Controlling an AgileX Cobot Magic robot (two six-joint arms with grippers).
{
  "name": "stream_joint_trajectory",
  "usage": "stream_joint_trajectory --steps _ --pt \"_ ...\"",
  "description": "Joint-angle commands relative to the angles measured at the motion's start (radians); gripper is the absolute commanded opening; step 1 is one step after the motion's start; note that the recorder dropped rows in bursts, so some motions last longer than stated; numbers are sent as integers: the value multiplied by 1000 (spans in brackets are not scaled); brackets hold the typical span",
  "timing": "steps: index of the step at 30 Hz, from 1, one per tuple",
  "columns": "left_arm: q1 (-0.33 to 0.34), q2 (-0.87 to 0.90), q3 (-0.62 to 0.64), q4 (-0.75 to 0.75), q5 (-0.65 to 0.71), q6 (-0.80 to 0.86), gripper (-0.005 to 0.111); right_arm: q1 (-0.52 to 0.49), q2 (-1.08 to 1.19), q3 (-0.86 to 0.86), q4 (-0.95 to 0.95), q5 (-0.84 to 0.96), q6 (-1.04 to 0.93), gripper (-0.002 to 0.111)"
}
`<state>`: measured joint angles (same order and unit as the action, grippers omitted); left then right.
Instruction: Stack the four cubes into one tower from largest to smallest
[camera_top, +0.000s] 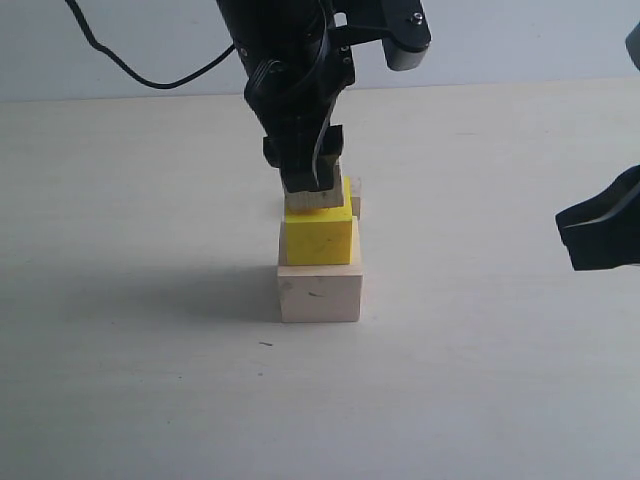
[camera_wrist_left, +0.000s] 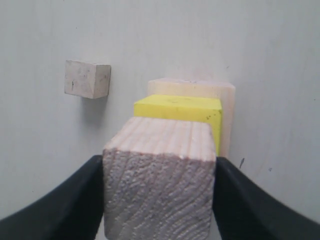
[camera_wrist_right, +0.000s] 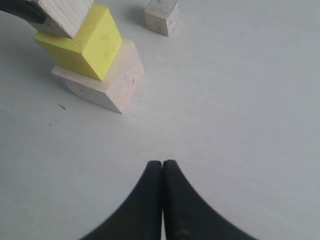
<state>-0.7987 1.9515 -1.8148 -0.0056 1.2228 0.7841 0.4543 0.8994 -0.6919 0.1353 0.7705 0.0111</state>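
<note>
Largely behind yellow cube (camera_top: 318, 238), smallest cube (camera_top: 355, 198)

The exterior view faces the tower (camera_top: 318, 240) low and near; both wrist views overlook it, the left closer.

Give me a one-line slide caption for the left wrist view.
Left end effector holds small cube over yellow cube on large cube; smallest cube lies aside.

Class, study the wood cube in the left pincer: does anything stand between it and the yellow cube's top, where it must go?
Nothing visible does. The held wood cube sits directly over the yellow cube, and the smallest cube lies apart on the table, off that path.
</note>
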Motion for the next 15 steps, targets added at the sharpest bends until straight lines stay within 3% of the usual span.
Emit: stream_joint_trajectory --steps 1,15 --pt "0 -2 1 -8 -2 4 0 -1 -4 3 0 -2 -11 0" --pt "0 -2 7 -8 -2 4 0 -1 -4 3 0 -2 -11 0"
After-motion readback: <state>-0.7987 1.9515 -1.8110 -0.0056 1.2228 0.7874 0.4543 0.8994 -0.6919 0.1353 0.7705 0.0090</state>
